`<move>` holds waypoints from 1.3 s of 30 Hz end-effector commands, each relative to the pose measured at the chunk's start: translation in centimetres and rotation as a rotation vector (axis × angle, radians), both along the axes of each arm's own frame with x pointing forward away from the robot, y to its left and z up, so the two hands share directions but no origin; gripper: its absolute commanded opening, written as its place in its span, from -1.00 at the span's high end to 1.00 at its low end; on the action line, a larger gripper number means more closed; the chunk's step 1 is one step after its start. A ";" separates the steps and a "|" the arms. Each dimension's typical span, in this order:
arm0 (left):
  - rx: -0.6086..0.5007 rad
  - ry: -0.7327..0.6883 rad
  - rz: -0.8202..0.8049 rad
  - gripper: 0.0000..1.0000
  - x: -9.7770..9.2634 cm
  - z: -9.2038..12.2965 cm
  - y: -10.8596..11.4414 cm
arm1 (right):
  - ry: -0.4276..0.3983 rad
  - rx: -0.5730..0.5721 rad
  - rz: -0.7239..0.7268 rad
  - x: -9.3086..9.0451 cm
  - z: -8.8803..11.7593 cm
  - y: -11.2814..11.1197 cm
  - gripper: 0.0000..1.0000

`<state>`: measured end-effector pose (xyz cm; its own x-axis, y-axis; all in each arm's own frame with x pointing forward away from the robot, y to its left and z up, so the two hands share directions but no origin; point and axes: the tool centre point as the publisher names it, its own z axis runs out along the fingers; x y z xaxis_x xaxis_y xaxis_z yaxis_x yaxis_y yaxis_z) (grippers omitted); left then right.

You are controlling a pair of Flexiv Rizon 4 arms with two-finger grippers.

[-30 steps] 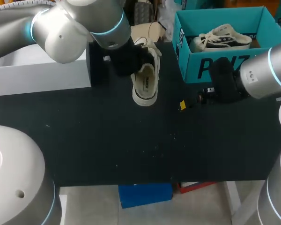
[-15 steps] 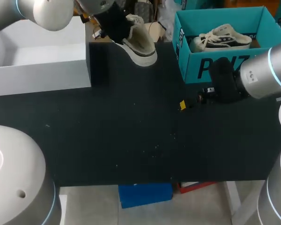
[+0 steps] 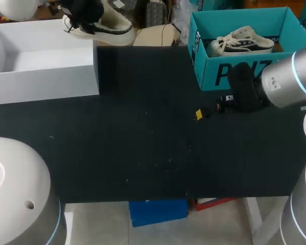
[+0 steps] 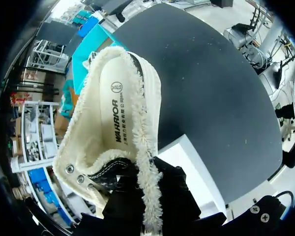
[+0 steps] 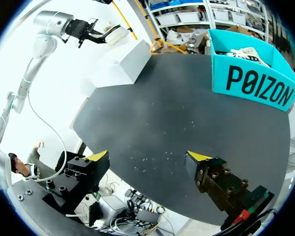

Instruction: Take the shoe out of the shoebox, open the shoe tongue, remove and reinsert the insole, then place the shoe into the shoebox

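1. Your white shoebox (image 3: 46, 66) lies open.
2. Your left gripper (image 3: 84, 11) is clamped on the fleece-lined shoe (image 3: 109, 25), held above the shoebox's far right corner.
3. Your right gripper (image 5: 147, 157) gapes wide, holding nothing, near the teal box (image 3: 245, 71).

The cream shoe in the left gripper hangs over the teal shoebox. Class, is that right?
Not quite. The head view shows the cream shoe in the left gripper hanging over the far corner of the white shoebox instead.
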<state>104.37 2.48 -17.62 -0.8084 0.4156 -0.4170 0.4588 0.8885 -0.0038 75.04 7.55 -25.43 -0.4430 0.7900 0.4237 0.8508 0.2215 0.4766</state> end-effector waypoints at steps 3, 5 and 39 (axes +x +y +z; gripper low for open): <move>-0.168 0.047 0.788 1.00 -3.3 -0.4 5.6 | 0.001 -0.003 -0.001 0.0 0.0 0.1 -1.00; -0.140 0.039 0.814 1.00 -4.0 -0.8 6.8 | 0.001 -0.003 -0.001 0.0 0.0 0.1 -1.00; 0.113 0.068 0.633 1.00 -2.4 -5.8 16.4 | 0.001 -0.003 -0.001 0.0 0.0 0.1 -1.00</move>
